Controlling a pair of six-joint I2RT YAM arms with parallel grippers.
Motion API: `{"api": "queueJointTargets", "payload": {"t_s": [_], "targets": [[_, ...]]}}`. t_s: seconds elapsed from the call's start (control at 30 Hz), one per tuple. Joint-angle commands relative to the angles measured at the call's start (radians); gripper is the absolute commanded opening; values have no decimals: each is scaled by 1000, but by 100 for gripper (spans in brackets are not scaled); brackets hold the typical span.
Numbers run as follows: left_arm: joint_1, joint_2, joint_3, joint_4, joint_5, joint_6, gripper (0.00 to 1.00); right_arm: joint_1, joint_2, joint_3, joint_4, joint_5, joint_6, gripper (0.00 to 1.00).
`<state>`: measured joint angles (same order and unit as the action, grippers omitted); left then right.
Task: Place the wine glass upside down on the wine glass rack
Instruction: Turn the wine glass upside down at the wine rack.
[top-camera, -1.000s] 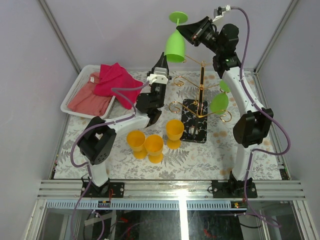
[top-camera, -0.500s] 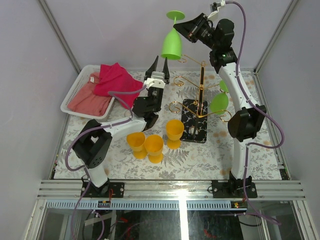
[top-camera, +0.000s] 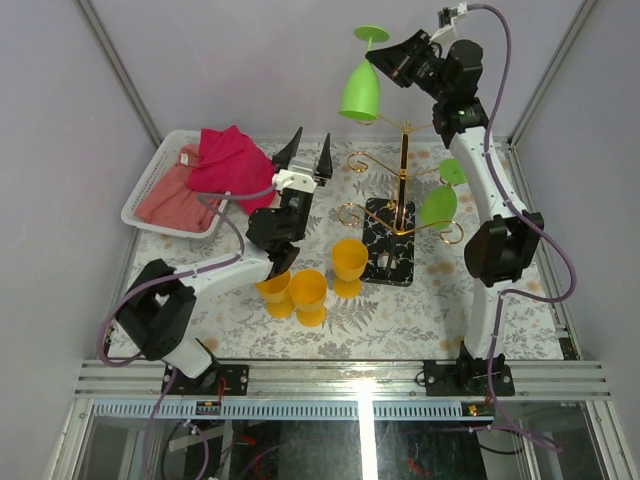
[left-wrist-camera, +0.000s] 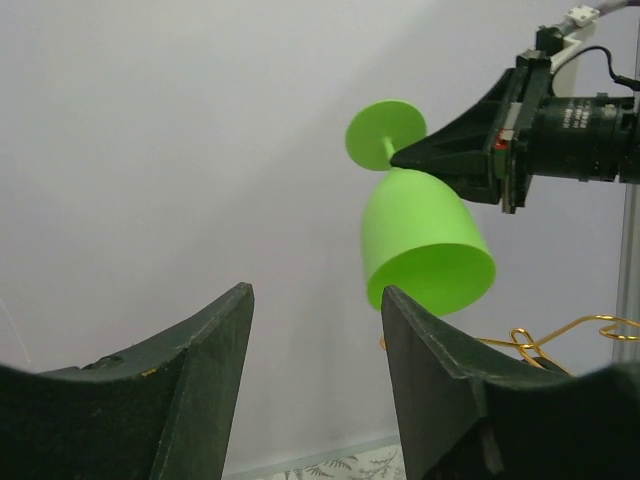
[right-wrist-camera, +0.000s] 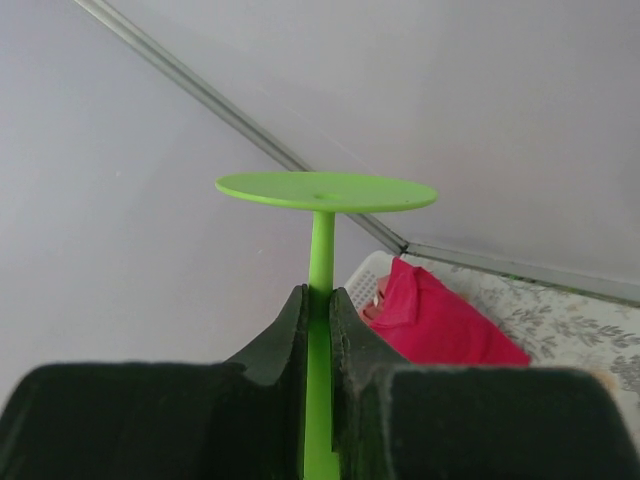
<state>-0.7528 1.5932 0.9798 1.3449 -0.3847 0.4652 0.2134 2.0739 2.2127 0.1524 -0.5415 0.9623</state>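
Glass (top-camera: 360, 95) hangs stem-gripped in right end effector (top-camera: 380, 60) above rack (top-camera: 405, 170); left end effector (top-camera: 312, 140) wide.

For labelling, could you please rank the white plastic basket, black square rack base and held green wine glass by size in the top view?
Largest: white plastic basket
Then, alike: black square rack base, green wine glass

wine glass (top-camera: 360, 95) above rack (top-camera: 404, 180), goblets (top-camera: 309, 292) to left

Green wine glass (top-camera: 360, 92): inverted, foot up, slightly tilted, aloft at rack's 11 o'clock | gold wine glass rack (top-camera: 404, 170): upright, black veined base
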Motion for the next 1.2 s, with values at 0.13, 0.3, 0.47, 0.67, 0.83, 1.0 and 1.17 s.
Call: {"api": "queueJointTargets", "payload": {"t_s": [0.13, 0.3, 0.47, 0.67, 0.83, 1.0, 1.17], "targets": [[-8, -111, -53, -70, -31, -21, 54, -92, -176, -116, 143, 16, -155, 0], [-9, -103, -36, -78, -32, -6, 54, -183, -301, -276, 210, 48, -242, 0], [-8, -87, -21, -89, -26, -25, 55, -257, -401, -398, 233, 87, -355, 0], [-9, -78, -7, -98, -22, -23, 55, -336, -532, -628, 371, 173, -451, 0], [-8, -80, -9, -102, -30, -19, 55, -360, -629, -788, 359, 328, -657, 0], [-8, -74, -2, -107, -38, -14, 56, -385, -708, -919, 378, 398, -785, 0], [-8, -67, 9, -107, -37, -17, 56, -426, -730, -1021, 446, 385, -824, 0]]}}
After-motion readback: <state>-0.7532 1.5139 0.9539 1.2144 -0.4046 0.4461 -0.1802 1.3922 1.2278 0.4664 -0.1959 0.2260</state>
